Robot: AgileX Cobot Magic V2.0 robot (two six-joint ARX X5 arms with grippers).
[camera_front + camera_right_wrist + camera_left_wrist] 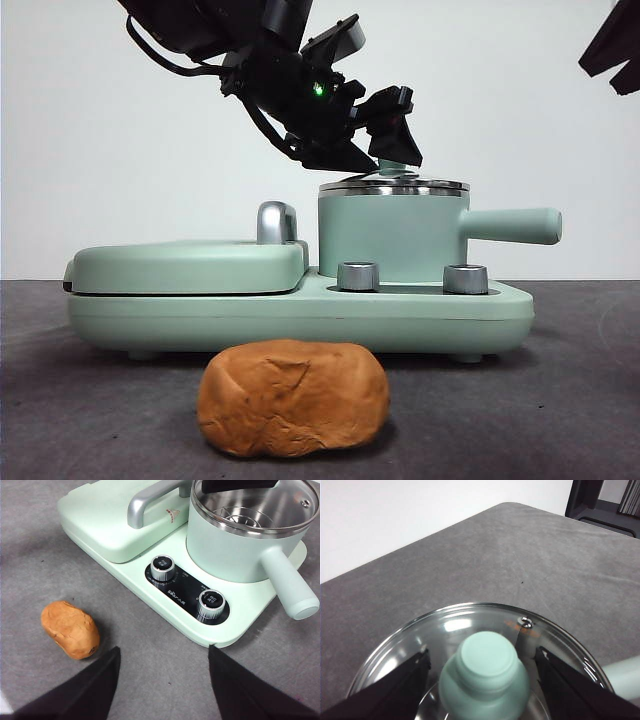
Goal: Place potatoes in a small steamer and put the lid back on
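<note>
One potato (293, 397) sits on tabletop (165, 680) w/ left claw (482, 667) released astride lid (470, 625) knob — lid-off step; next needs closing, lifting.

The lid (394, 184) and left claw (385, 150) block the steamer (392, 235) mouth; open table surrounds the potato (293, 397).

Left gripper (385, 150) spread; right gripper (165, 655) spread.
</note>
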